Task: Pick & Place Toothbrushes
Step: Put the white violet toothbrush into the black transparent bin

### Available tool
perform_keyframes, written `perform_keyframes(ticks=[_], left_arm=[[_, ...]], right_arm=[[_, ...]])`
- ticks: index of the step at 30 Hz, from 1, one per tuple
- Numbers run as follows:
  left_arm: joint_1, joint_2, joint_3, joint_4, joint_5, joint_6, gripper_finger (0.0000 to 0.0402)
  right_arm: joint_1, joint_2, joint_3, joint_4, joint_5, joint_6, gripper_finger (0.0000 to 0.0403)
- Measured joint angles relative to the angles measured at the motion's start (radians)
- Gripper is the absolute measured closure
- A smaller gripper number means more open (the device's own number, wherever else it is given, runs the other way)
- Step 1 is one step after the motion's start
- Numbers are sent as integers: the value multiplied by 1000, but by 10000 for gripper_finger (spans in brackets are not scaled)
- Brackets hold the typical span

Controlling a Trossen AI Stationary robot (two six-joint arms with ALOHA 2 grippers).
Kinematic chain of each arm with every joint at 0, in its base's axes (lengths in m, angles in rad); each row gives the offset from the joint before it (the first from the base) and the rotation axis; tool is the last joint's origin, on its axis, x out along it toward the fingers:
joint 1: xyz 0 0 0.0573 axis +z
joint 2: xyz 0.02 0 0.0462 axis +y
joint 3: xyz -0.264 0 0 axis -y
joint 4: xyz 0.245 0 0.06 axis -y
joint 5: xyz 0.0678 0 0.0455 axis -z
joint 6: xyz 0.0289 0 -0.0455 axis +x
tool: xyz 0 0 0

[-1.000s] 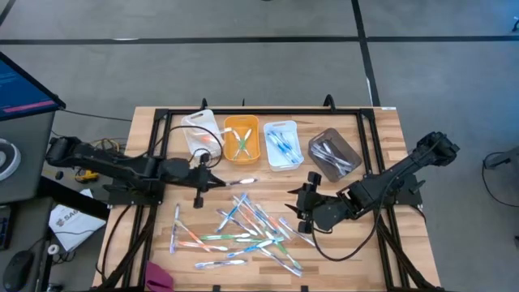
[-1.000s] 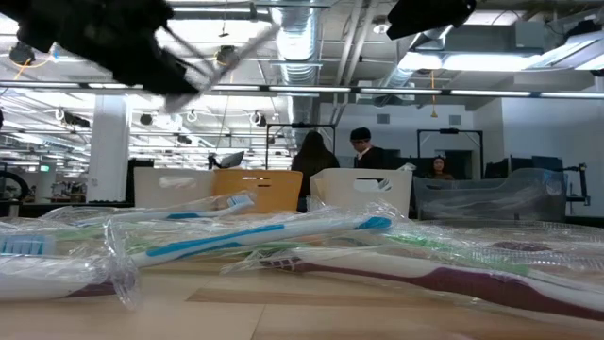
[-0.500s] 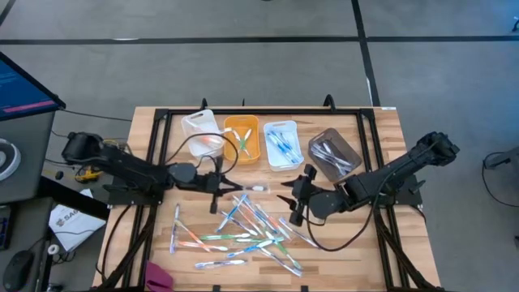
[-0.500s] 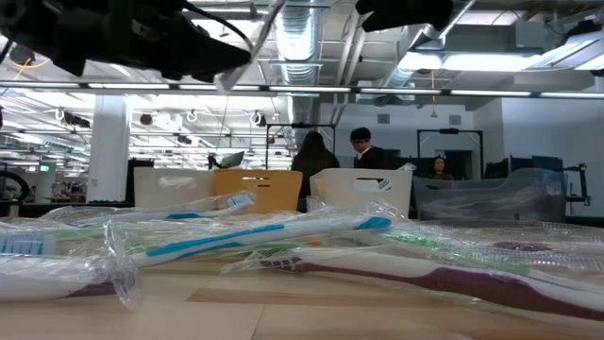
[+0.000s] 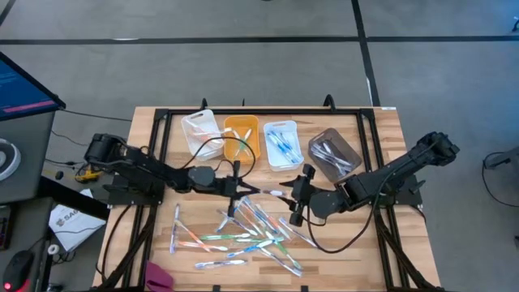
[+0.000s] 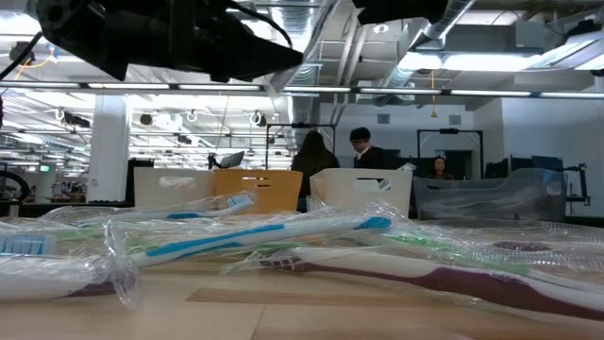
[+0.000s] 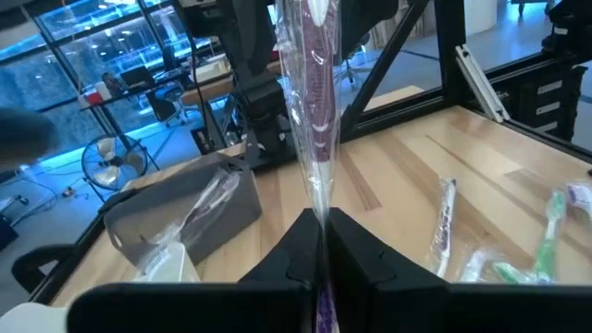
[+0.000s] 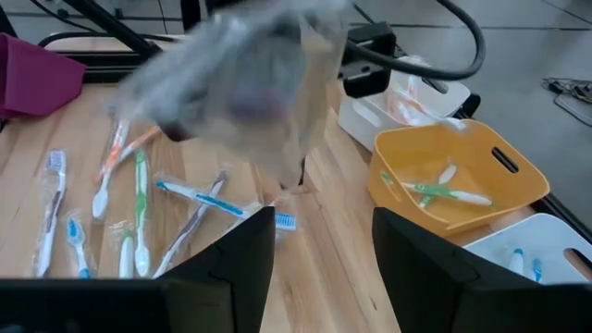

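Two dark arms meet over a wooden table [image 5: 381, 130]. Left gripper [image 5: 241, 189], fingers closed, pinches a wrapped purple toothbrush [image 7: 314, 102] above the scattered toothbrushes [image 5: 243, 231]. Right gripper [image 5: 293, 199], facing it just beside, has its fingers apart and empty, near four bins [image 5: 272, 144].

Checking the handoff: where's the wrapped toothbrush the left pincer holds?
In the high view the wrapped toothbrush sticks out of the shut left pincer above the loose pile, below the orange bin, its free end towards the open right pincer.
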Motion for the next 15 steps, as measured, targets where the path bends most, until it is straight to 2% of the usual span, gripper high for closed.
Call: perform_keyframes(ticks=[10,15], left_arm=[[9,18,26,0,-2,0,396],[8,18,26,2,-3,0,396]], right_arm=[[2,0,0,18,-1,1,231],[-1,47,-2,80,-95,-59,232]])
